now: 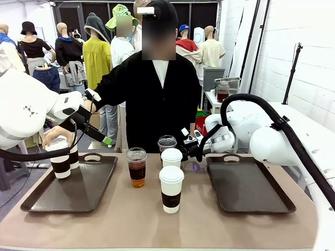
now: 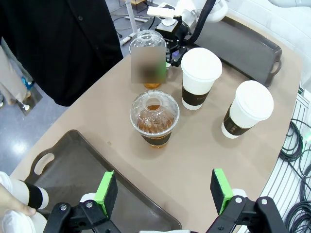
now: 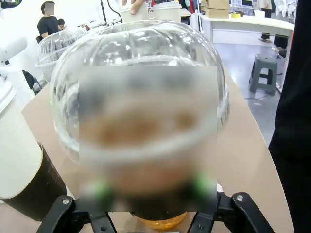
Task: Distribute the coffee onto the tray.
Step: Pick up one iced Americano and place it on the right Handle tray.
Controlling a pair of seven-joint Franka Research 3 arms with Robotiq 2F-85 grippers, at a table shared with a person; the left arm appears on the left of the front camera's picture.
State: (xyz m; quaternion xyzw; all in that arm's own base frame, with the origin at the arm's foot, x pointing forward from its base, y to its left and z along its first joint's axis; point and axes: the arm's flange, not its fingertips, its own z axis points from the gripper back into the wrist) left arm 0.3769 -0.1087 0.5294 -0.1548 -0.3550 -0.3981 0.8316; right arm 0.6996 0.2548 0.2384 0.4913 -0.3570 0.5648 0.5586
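Matte tan tabletop (image 1: 104, 225); right gripper (image 1: 182, 148) clamped round glossy clear dome-lidded cup (image 1: 167, 141); left gripper (image 2: 164, 190) spread wide, empty, green-padded.

An iced coffee (image 2: 154, 116) stands on the table, and nearer than it the left gripper (image 2: 164, 190) hangs over a dark tray (image 2: 73, 160), green pads wide apart. Beyond the iced coffee stands a second iced coffee (image 2: 146, 38) with the right gripper (image 2: 169, 53) against it. To the right stand a white paper cup (image 2: 199, 73) and another paper cup (image 2: 249, 104), and at the near left a hand (image 2: 8, 208) touches a sleeved cup (image 2: 35, 194).
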